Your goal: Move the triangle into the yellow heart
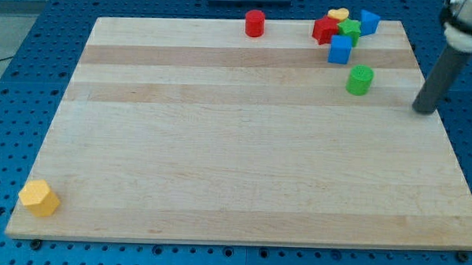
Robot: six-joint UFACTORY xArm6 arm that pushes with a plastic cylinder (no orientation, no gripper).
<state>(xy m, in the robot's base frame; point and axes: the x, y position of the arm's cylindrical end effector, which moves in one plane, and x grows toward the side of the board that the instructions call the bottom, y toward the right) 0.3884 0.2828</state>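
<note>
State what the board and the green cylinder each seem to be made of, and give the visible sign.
Board: probably wood with a matt finish, judging by pale planks with grain lines and seams.
Green cylinder: probably plastic or painted wood, judging by its uniform bright colour and smooth faces; which one is unclear.

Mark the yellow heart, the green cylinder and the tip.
yellow heart (338,13), camera view, top face
green cylinder (360,79), camera view, middle of its side
my tip (422,110), camera view, rod's very end, to the right of the green cylinder

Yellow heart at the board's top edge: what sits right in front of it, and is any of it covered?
The yellow heart sits behind a red block and a green block, which hide its lower part. A blue block lies to its right. My tip is far off, lower right.
</note>
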